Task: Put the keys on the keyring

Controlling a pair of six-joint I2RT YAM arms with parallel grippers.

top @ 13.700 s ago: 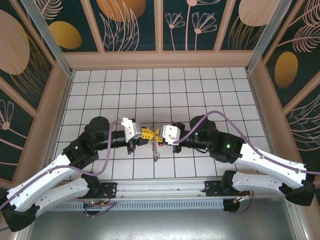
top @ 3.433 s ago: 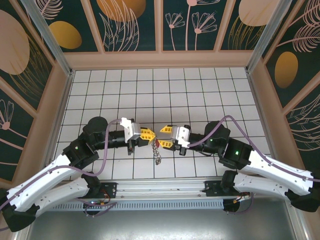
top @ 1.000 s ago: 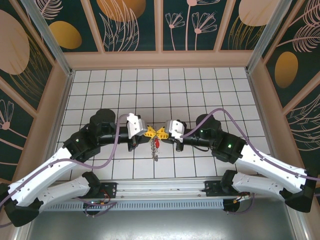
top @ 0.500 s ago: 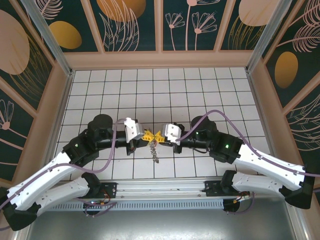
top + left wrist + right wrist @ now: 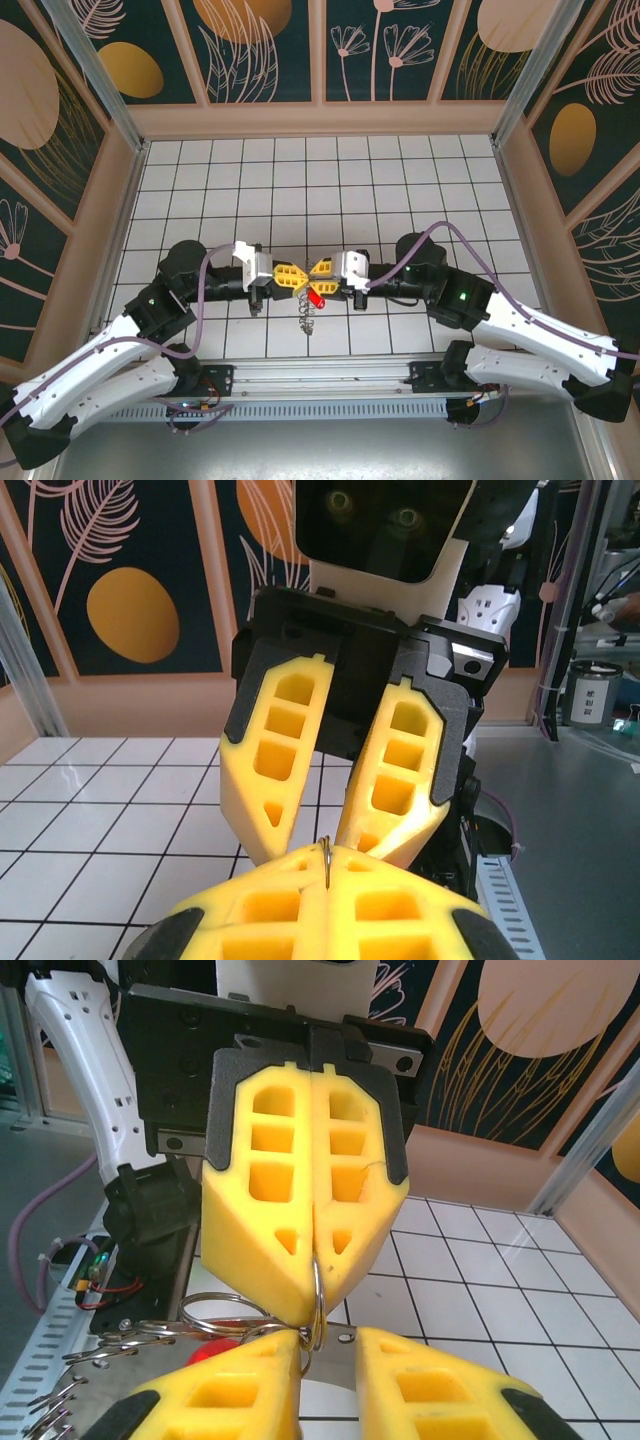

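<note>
**Desk:** What changed just now?

**Me:** From the top camera: half a second ago I had both sets of tips pressed together and no red showing. Now the left gripper (image 5: 297, 279) and right gripper (image 5: 317, 270) sit a little nearer the bases with their tips just apart. The key (image 5: 316, 298) shows its red head right under the right tips. The keyring (image 5: 306, 320) dangles between the two grippers toward the tiles.

**Desk:** And the left wrist camera?

**Me:** My left fingers (image 5: 250, 910) are pressed flat together, with a thin wire of the keyring (image 5: 326, 848) pinched in the seam. Facing them, the right gripper's jaws form a narrow V, not fully together.

**Desk:** Right wrist?

**Me:** It agrees. The left gripper (image 5: 314, 1295) is clamped on the keyring (image 5: 317, 1285). My right fingers (image 5: 220, 1390) stand with a gap between them, and the wire sits in that gap against one finger (whether it presses there, I can't tell). The key (image 5: 215, 1352) peeks out just beyond that finger, beside the loops.

**Desk:** So is it on?

**Me:** I judge the key now hangs from the ring. No view shows wire through its hole, though, so I'd confirm that before releasing the left.
</note>
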